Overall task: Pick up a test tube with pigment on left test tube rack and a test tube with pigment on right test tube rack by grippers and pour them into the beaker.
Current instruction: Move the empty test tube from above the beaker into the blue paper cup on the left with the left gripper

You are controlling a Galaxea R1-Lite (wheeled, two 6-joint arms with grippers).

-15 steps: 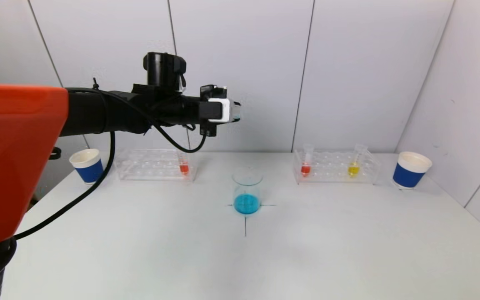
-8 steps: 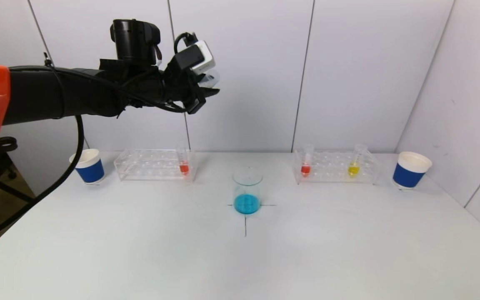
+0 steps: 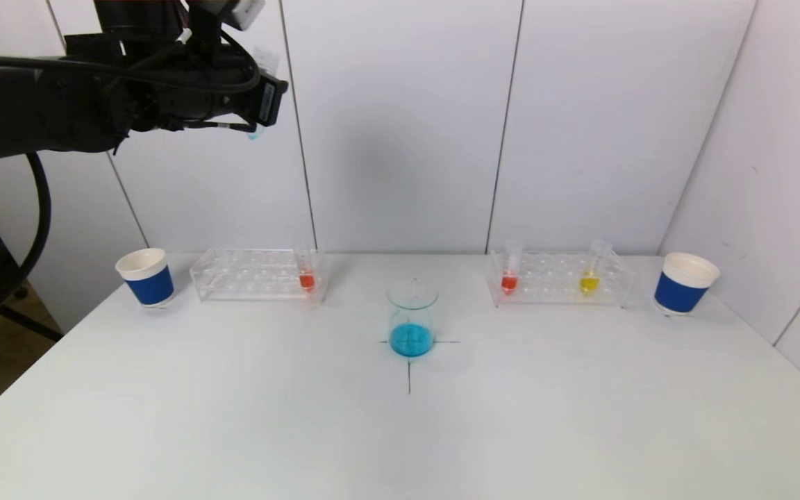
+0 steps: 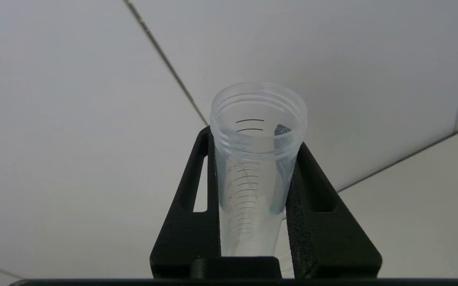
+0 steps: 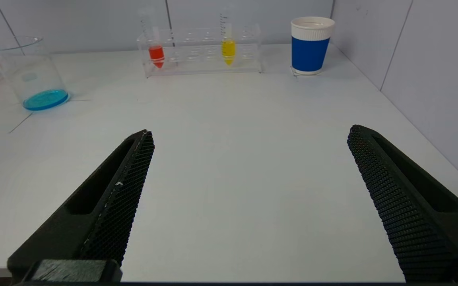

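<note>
My left gripper (image 3: 261,97) is high above the table's left side, near the wall, shut on a clear, nearly empty test tube (image 3: 255,130) with a faint blue trace. In the left wrist view the tube (image 4: 253,171) sits between the fingers of the left gripper (image 4: 254,139), mouth up. The beaker (image 3: 412,318) holds blue liquid at the table's centre. The left rack (image 3: 247,274) holds a red tube (image 3: 306,272). The right rack (image 3: 560,279) holds a red tube (image 3: 510,274) and a yellow tube (image 3: 590,274). My right gripper (image 5: 251,131) is open and empty, low over the near right table.
A blue paper cup (image 3: 145,276) stands left of the left rack. Another blue cup (image 3: 685,282) stands right of the right rack, close to the side wall. A black cross is marked under the beaker. The right wrist view also shows the beaker (image 5: 30,71).
My left arm has risen and swung left, from above the beaker toward the upper left, carrying the tube, which has turned upright. Nothing on the table has moved.
</note>
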